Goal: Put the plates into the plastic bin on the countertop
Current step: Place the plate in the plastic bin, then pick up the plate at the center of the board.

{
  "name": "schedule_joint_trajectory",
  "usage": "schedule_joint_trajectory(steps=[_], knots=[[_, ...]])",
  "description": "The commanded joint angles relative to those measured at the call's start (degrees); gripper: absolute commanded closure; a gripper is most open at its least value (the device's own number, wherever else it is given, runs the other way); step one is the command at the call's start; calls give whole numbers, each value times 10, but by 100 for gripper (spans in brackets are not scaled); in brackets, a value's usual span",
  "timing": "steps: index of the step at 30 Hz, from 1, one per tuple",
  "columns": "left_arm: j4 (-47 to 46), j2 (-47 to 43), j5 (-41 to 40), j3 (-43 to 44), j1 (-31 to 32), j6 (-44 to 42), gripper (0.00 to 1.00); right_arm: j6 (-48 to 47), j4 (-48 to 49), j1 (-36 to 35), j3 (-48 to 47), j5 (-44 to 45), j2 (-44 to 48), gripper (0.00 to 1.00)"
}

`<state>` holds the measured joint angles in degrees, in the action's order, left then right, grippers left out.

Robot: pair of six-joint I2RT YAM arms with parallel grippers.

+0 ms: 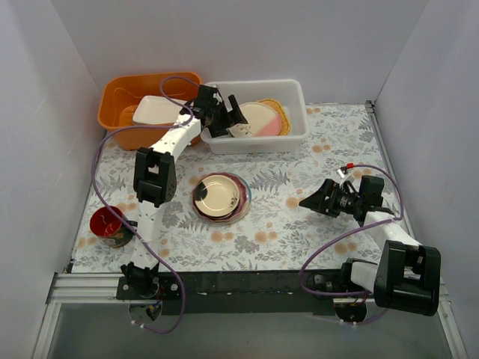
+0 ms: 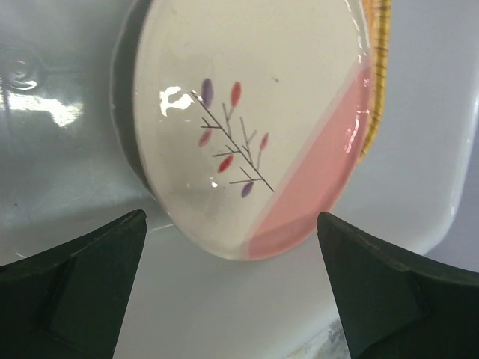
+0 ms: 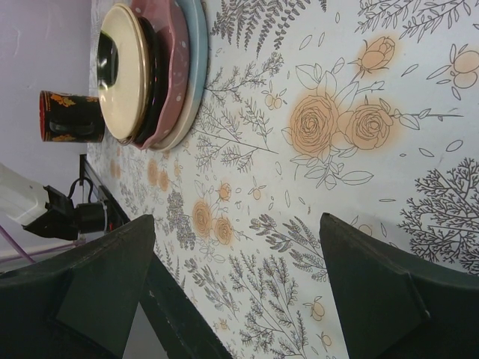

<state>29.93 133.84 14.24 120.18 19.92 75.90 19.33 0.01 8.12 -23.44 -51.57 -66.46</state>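
Note:
The plastic bin (image 1: 297,96) stands at the back of the countertop (image 1: 299,232). Inside it a cream-and-pink plate (image 1: 260,120) (image 2: 247,127) lies on an orange woven-look plate (image 1: 277,111) (image 2: 379,75). My left gripper (image 1: 232,120) (image 2: 232,217) hangs open over the bin's left part, just above the plate's near edge and holding nothing. A stack of plates (image 1: 221,197) (image 3: 150,75) sits mid-counter, with a cream plate on top and black, pink dotted and light-blue ones under it. My right gripper (image 1: 307,202) (image 3: 238,218) is open and empty, low over the counter to the right of the stack.
An orange tub (image 1: 120,93) holding a white rectangular dish (image 1: 157,111) stands left of the bin. A red cup (image 1: 110,224) (image 3: 71,116) sits at the counter's left edge. White walls close in the back and both sides.

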Motion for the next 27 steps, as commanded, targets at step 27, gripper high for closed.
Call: schedule_joint_trajectory(steps=[27], knots=[[-78, -523, 98, -395, -8, 16, 2, 45, -110, -115, -115, 85, 91, 4]])
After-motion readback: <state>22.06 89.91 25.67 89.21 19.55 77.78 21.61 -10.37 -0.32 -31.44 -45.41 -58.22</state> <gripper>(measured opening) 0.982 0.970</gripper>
